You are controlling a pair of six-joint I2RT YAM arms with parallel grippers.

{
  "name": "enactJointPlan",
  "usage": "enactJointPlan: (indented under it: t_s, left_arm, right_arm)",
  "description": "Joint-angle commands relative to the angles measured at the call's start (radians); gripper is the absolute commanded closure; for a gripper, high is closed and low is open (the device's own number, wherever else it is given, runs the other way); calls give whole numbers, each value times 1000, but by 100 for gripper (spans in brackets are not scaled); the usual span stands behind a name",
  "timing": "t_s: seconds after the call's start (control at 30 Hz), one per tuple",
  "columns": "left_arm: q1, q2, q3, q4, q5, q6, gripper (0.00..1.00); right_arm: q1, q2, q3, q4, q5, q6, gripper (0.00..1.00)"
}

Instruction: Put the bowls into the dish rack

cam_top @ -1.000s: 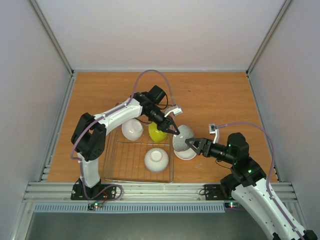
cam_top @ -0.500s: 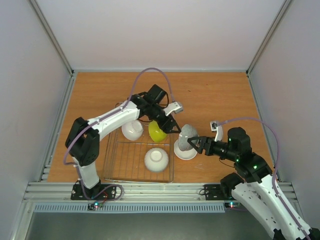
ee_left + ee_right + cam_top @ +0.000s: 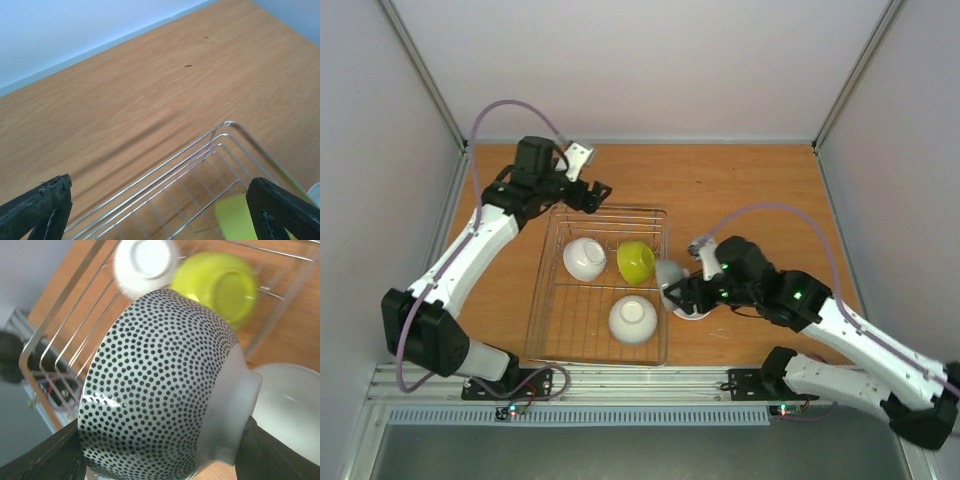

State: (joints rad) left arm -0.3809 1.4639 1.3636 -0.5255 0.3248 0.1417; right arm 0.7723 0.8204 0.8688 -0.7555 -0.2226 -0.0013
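Note:
The dish rack holds a white bowl, a yellow-green bowl and a second white bowl. My right gripper is shut on a grey dotted bowl, tilted at the rack's right edge; the bowl fills the right wrist view between the gripper's jaws. Under it on the table sits another white bowl. My left gripper hangs open and empty over the rack's far rim, with the yellow-green bowl below it.
The rack stands near the table's front edge, between the two arm bases. Bare wood runs behind it to the back wall and to both sides. The right arm's cable loops above the table on the right.
The left gripper has opened, let go of the grey bowl and swung back to the rack's far rim. The right arm has shifted the grey bowl slightly left toward the rack.

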Motion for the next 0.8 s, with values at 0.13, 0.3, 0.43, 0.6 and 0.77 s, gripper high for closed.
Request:
enactJointPlan:
  t_s: [0.13, 0.3, 0.43, 0.6, 0.77]
  left_arm:
    - [130, -187, -226, 76, 28, 44, 5]
    - [208, -240, -268, 100, 82, 27, 4]
    - [246, -249, -277, 111, 129, 4, 4]
    - [252, -245, -287, 119, 142, -4, 4]
    - [252, -244, -297, 125, 150, -7, 4]
  right_arm:
    - [467, 377, 280, -52, 535, -156, 99]
    - [519, 567, 361, -34, 581, -174, 99]
    - [536, 649, 407, -4, 567, -197, 99]
    - [558, 714, 455, 13, 569, -223, 99]
    - [607, 747, 508, 9, 629, -249, 99]
